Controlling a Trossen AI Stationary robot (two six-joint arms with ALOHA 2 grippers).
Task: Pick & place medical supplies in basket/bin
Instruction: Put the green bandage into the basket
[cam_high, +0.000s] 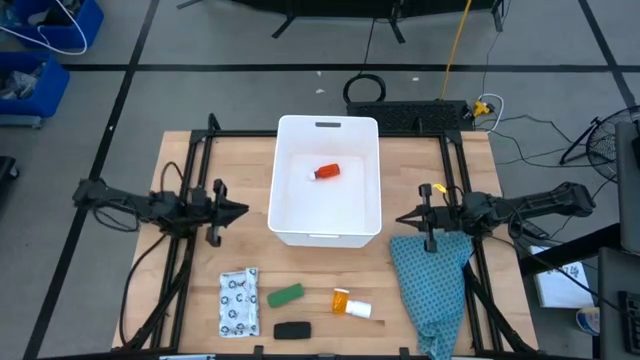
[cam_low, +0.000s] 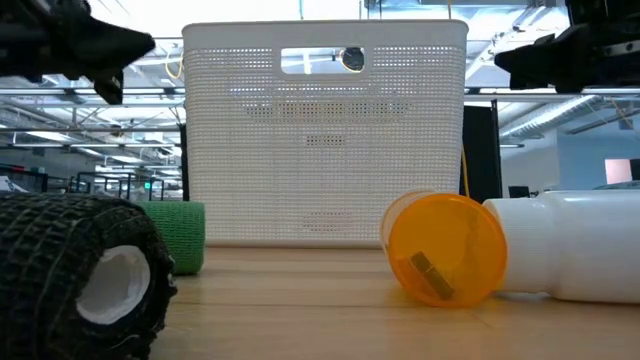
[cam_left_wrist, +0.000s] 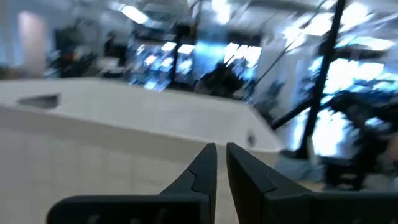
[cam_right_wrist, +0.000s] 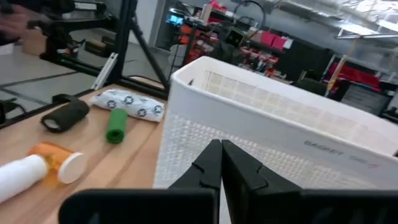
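The white bin (cam_high: 290, 225) stands at the table's middle, and a red-and-white bottle (cam_high: 328, 172) lies on its floor. Near the near edge lie the white dotted packet (cam_high: 238, 301), the green roll (cam_high: 286, 295), the black roll (cam_high: 292, 330) and the orange vial (cam_high: 350, 303) on its side. My left gripper (cam_high: 243, 210) hovers shut just left of the bin; its fingertips (cam_left_wrist: 220, 149) are together in the left wrist view. My right gripper (cam_high: 402, 216) hovers shut just right of the bin, with its fingertips (cam_right_wrist: 219, 144) together in the right wrist view.
A teal patterned cloth (cam_high: 432, 280) lies at the table's right near corner, under my right arm. Black frame rails (cam_high: 190, 190) run along both sides of the table. Bare wood shows between the bin and the row of items.
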